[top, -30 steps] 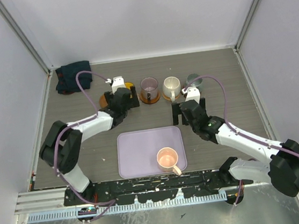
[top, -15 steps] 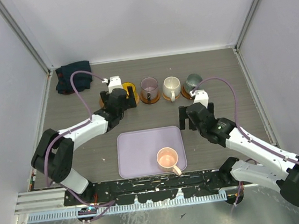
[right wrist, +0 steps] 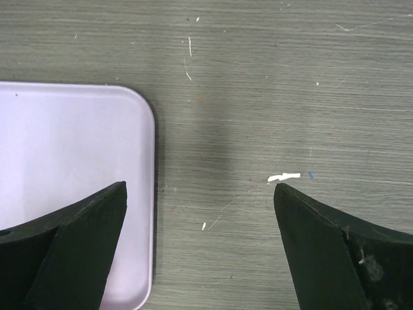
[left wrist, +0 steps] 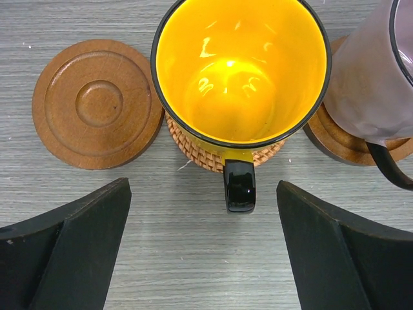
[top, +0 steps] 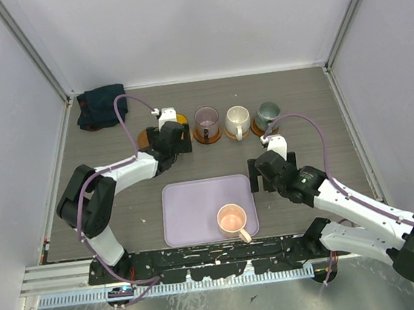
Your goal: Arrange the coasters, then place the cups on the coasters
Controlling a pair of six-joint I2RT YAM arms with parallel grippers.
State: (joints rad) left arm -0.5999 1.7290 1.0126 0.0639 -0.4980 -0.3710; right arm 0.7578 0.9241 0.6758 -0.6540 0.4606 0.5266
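A yellow-orange cup (left wrist: 240,71) stands on a woven coaster (left wrist: 193,152), its black handle pointing at my left gripper (left wrist: 203,252). That gripper is open just short of the handle and holds nothing. A bare brown coaster (left wrist: 97,103) lies to the cup's left. On its right, the purple cup (left wrist: 381,71) rests on a dark coaster (left wrist: 335,139). From above, the cream cup (top: 237,119) and the grey-green cup (top: 268,112) continue the row. A pink cup (top: 231,218) sits on the lavender tray (top: 191,213). My right gripper (right wrist: 200,245) is open and empty over bare table beside the tray's corner.
A dark folded cloth (top: 101,107) lies in the far left corner. White walls close in the table at the back and both sides. The tray's rounded corner (right wrist: 71,168) lies under my right gripper's left finger.
My right gripper has drawn back from the cup row toward the tray's right edge. My left gripper has stayed in front of the yellow-orange cup, shifting only slightly.
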